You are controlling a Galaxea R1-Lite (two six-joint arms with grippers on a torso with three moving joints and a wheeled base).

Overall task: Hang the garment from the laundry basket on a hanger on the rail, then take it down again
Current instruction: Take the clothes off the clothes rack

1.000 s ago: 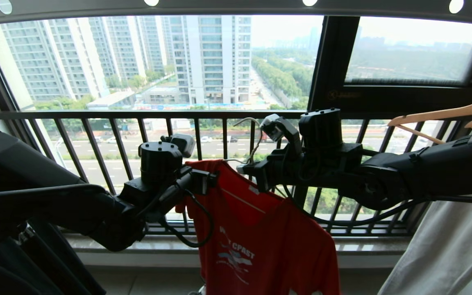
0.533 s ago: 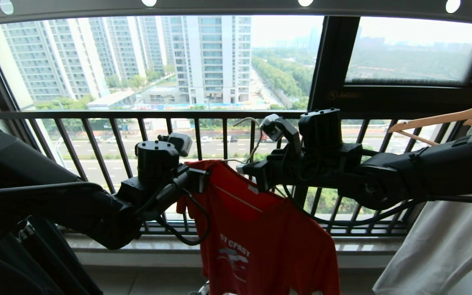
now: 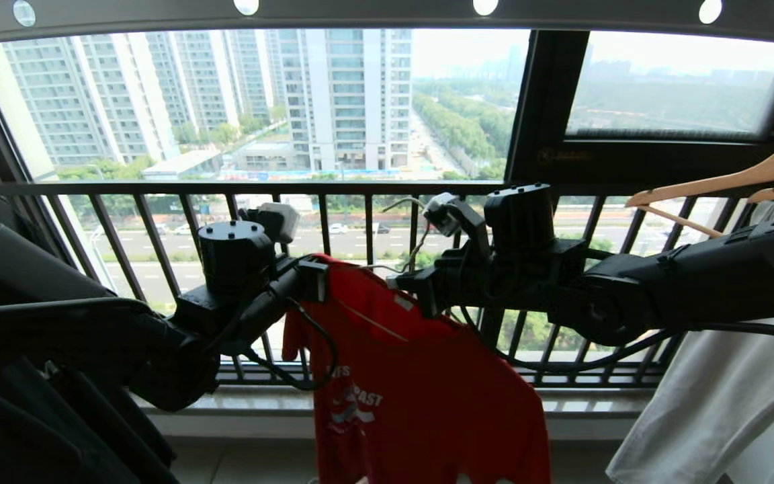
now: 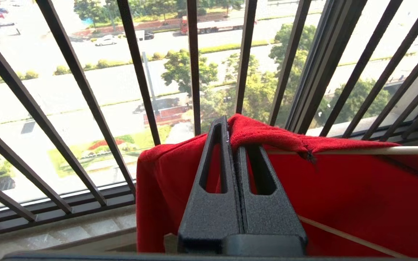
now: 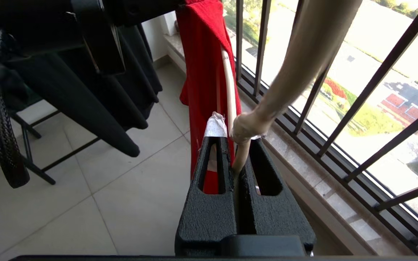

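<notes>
Red T-shirt on wire hanger, held between both grippers in front of the window railing.

Red T-shirt: soft, light, limp knit, likely to slide off thin wire; best taken at the shoulder seam. It drapes on the white wire hanger, below the overhead rail. Left gripper is pressed together, pinching the shoulder fold. Right gripper is clamped on the hanger neck. No laundry basket or other container in view.
</notes>
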